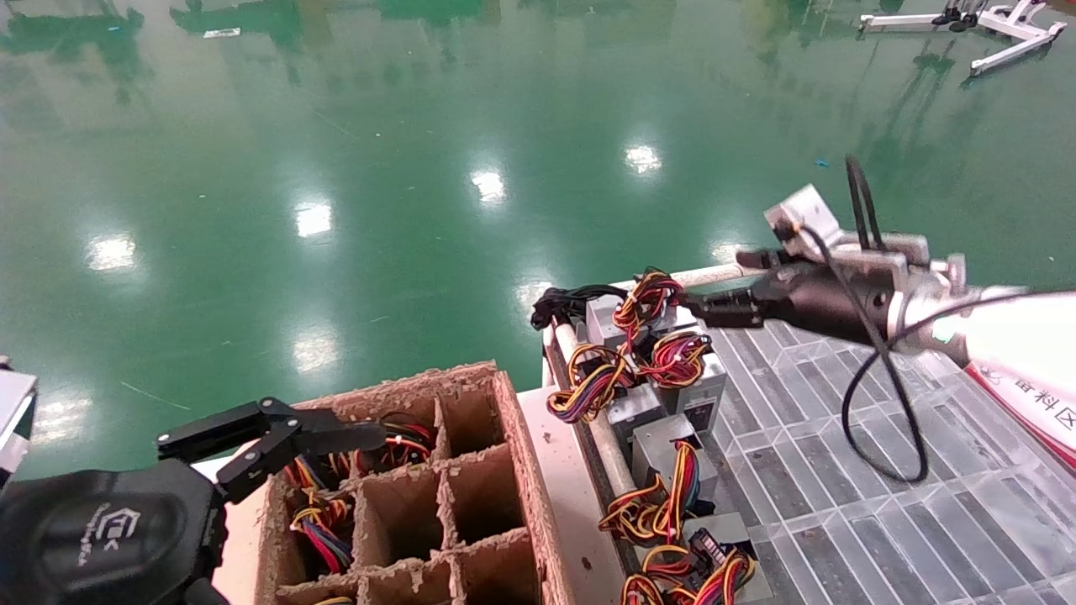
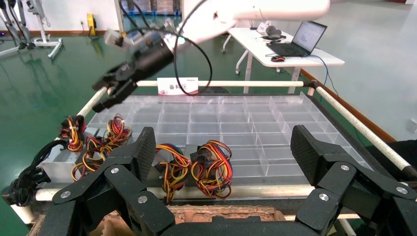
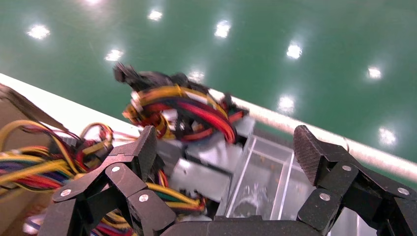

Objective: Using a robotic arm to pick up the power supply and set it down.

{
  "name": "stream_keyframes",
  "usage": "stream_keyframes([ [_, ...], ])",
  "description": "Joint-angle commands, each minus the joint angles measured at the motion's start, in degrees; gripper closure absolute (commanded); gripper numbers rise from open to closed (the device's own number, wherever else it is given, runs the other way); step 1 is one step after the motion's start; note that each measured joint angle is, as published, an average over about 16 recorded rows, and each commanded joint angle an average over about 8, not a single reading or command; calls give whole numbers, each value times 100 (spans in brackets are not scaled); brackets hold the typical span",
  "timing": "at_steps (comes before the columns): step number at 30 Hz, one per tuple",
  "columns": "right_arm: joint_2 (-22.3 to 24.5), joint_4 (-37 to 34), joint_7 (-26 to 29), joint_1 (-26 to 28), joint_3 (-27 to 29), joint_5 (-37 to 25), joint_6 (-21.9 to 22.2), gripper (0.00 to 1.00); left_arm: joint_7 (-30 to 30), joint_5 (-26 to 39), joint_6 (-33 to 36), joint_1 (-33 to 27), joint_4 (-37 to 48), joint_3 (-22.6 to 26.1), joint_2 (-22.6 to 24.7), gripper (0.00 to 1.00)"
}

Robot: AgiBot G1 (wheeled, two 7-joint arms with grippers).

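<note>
The power supply (image 1: 602, 320), a small silver-grey box, lies at the far left corner of the clear tray (image 1: 841, 470) under its red, yellow and orange wire bundle (image 1: 646, 299). My right gripper (image 1: 733, 286) hovers open just right of that bundle and holds nothing. In the right wrist view the grey box (image 3: 211, 150) and its red wires (image 3: 196, 110) show between and beyond the spread fingers of the right gripper (image 3: 226, 147). My left gripper (image 1: 282, 437) is open and empty above the cardboard box. Its wrist view looks past the left gripper (image 2: 224, 147) across the tray.
More grey boxes with coloured wire bundles (image 1: 664, 496) line the tray's left edge along a white rail (image 1: 588, 395). A black cable clump (image 1: 561, 304) hangs off the far corner. The divided cardboard box (image 1: 471, 496) holds wire bundles (image 1: 324, 512) in its left cells. Green floor lies beyond.
</note>
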Motion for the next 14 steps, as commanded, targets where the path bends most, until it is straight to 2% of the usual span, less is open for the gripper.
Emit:
stream_keyframes([
  [1, 39, 138, 271, 144, -146, -177, -23, 0, 0, 0, 0, 0, 0, 0, 0, 0],
  [14, 418, 1138, 461, -331, 367, -90, -485, 0, 1, -1, -1, 1, 3, 1, 0, 0],
])
